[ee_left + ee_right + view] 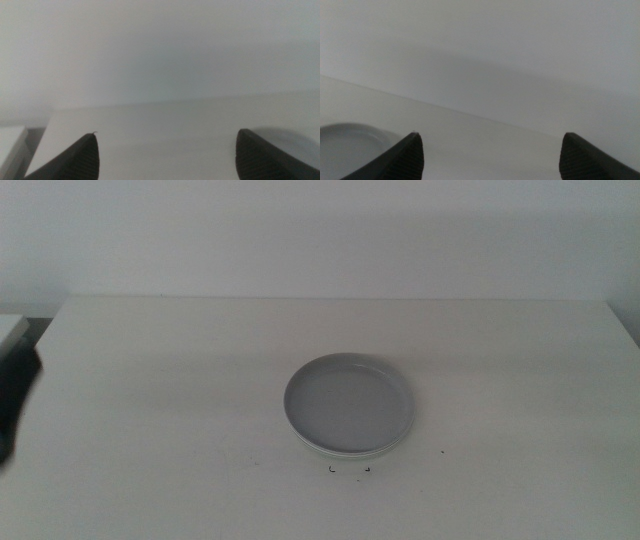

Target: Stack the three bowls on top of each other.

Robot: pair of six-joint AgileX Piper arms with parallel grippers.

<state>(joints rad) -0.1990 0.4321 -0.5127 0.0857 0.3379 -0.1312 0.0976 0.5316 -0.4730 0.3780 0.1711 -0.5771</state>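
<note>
Grey bowl (349, 402) tops a stack on bare desk (150, 380). Left hand (165, 155), right hand (490, 155): jaws apart, holding nothing.

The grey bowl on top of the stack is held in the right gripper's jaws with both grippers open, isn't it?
Not quite. The middle view shows the grey bowl lying free on the stack, nothing gripping it. Both grippers are indeed open: the right gripper and the left gripper hold nothing between their spread jaws.
</note>
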